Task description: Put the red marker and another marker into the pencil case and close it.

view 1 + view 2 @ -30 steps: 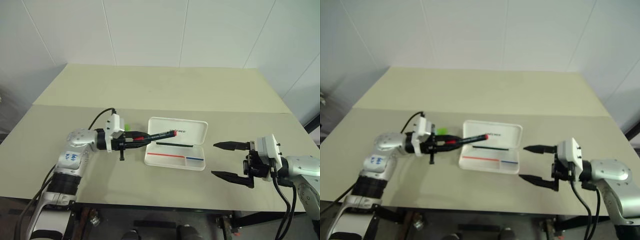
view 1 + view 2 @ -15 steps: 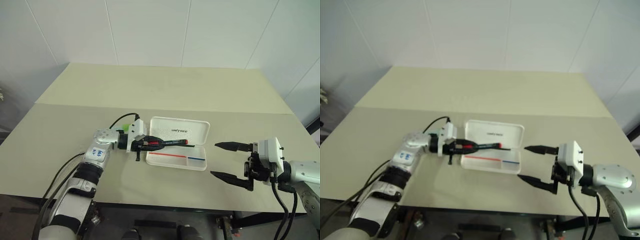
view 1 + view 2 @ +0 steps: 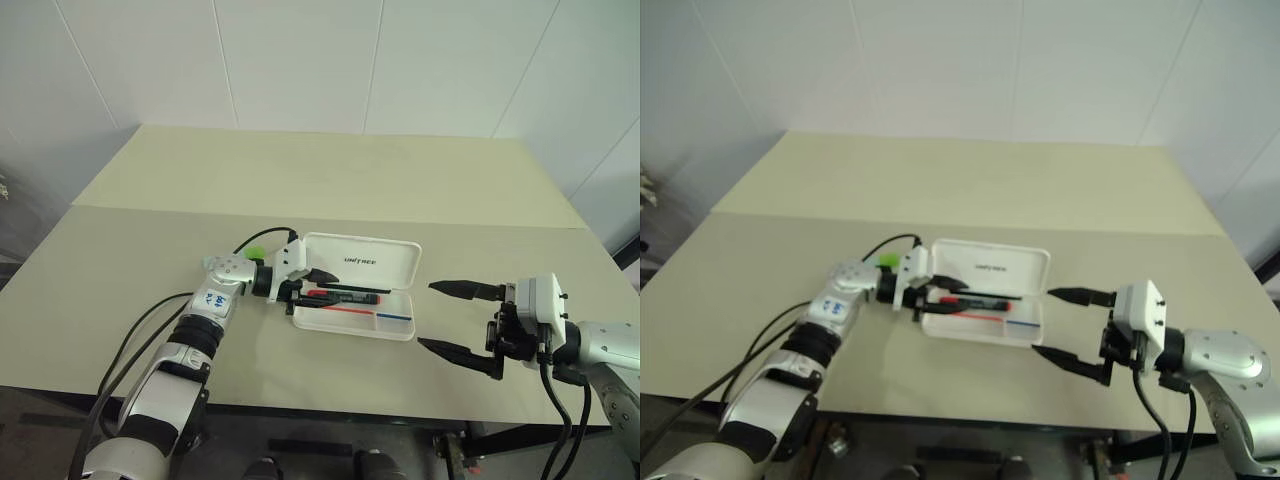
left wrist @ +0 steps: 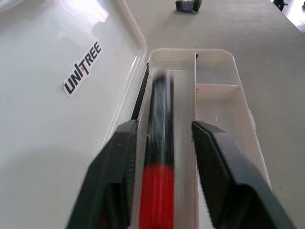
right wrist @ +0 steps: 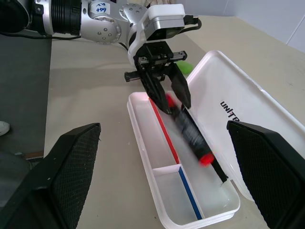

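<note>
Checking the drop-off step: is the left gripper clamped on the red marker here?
No: the left gripper has its fingers spread clear of the red marker, which lies in the pencil case.

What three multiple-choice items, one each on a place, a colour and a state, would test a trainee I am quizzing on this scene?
1. Where is the red marker?
A. in the pencil case's long compartment
B. on the table beside the case
C. in the right gripper

2. What colour is the other marker's cap behind the left gripper?
A. blue
B. green
C. yellow

3. How is the pencil case's lid?
A. shut
B. removed
C. open

Answers: 1 A, the marker lies inside the tray between the left fingers; 2 B, a bright green tip shows; 3 C, the lid lies folded back.
</note>
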